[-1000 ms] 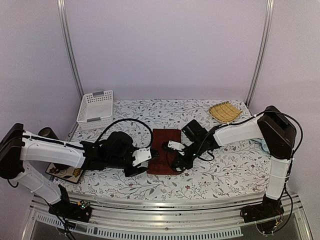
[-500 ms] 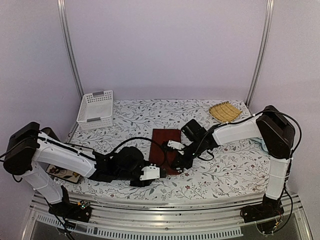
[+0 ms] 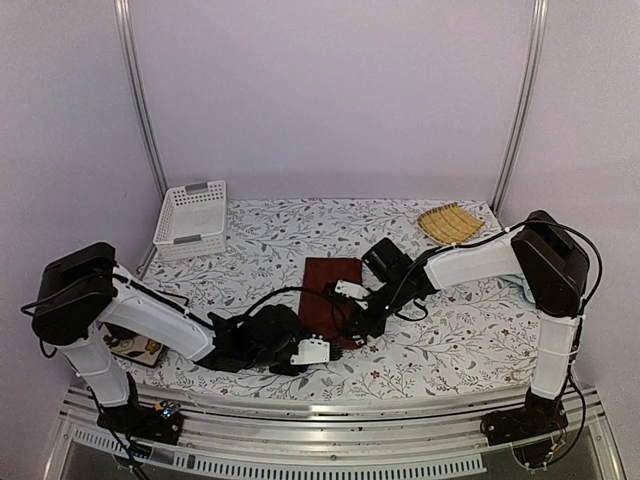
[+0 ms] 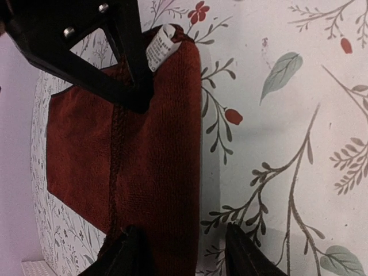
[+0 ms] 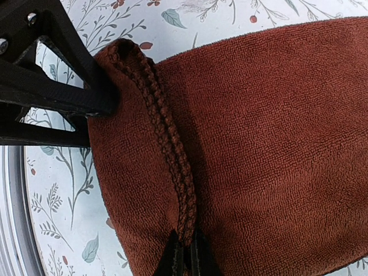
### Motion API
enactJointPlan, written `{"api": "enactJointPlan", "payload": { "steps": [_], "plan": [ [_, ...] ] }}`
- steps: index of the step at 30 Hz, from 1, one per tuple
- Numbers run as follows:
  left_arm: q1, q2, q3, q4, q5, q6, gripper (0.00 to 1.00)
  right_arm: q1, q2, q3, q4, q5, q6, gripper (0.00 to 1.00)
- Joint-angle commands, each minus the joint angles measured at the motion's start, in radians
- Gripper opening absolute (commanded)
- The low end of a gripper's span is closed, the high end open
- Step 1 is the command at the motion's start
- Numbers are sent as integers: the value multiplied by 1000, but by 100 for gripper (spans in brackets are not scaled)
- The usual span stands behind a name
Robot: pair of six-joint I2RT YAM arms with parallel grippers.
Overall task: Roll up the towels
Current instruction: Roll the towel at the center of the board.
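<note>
A dark rust-red towel point(image 3: 332, 282) lies flat mid-table, its near end folded over into a thick lip point(image 4: 167, 144). My right gripper point(image 5: 187, 257) is shut on the braided hem point(image 5: 172, 149) of that fold, seen from above at the towel's near right corner point(image 3: 352, 322). My left gripper point(image 4: 187, 256) is open at the near left corner point(image 3: 316, 348). One fingertip point(image 4: 129, 253) is over the cloth and the other over the tablecloth, with the folded lip between them. A sliver of pale blue towel point(image 3: 524, 289) peeks out behind the right arm.
A white slotted basket point(image 3: 190, 214) stands at the back left and a yellow bamboo mat point(image 3: 449, 223) at the back right. A flowered board point(image 3: 128, 346) lies under the left arm. The metal rail point(image 3: 330, 440) runs along the table's front edge.
My left gripper has swung right and toward the table's front, from beside the towel's left edge to its near left corner. The right gripper stays shut on the hem.
</note>
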Motion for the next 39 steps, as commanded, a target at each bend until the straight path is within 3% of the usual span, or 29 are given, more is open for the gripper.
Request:
{"api": "enactJointPlan", "payload": {
  "steps": [1,5,10,14,17,21,29,39],
  "plan": [
    [-11,48,16,26,-54,3,52,-7,26,15,-39,0,4,4],
    [-9,80,39,9,-44,-7,46,-7,26,15,-40,-2,-1,7],
    [-10,101,60,-24,-19,-28,20,-7,25,15,-43,2,-5,10],
    [-6,102,66,-48,3,-40,6,-8,22,17,-46,6,-9,13],
    [-1,96,81,-87,31,-54,0,-7,10,15,-50,19,-14,23],
    [13,74,96,-143,84,-73,0,-21,-46,6,-51,38,-22,42],
    [71,33,159,-283,197,-102,0,-73,-185,-28,-42,122,-54,66],
    [158,12,327,-513,451,-149,0,-69,-464,-296,140,176,-228,76]
  ]
}}
